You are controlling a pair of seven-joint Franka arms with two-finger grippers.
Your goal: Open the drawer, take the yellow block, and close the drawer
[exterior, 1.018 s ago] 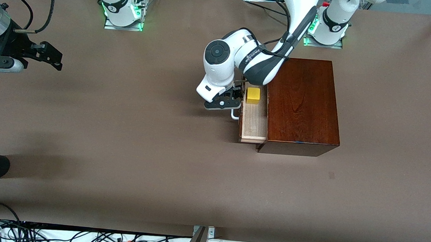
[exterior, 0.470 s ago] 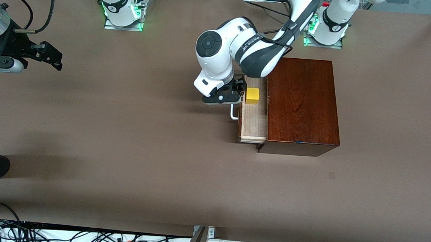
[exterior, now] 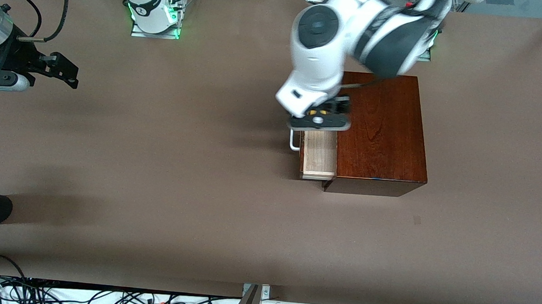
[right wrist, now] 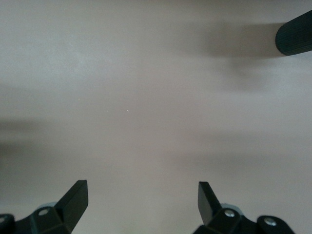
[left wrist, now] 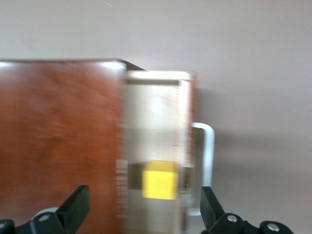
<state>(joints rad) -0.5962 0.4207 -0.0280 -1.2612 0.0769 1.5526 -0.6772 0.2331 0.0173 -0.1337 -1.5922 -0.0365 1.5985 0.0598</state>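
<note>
The left tool (left wrist: pixel 141 214), fingers spread, hangs directly over the yellow block (left wrist: pixel 159 180) in the pulled-out drawer (exterior: pixel 319 155); the right tool (right wrist: pixel 141 209) waits, released.

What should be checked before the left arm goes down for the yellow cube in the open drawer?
1. Pale wooden drawer pulled out of the glossy mahogany box: ok, the tray is exposed, its white bar handle free.
2. Small yellow cube lying in the drawer: ok, seen in the left wrist view.
3. Left gripper over the cube: ok, the cube shows between its open fingers.
4. Left gripper empty: ok, nothing between the fingers.
5. Clearance of the fingers from the drawer walls: cannot tell.
6. Right gripper out of the way: ok, it waits open over bare table toward the right arm's end.
</note>
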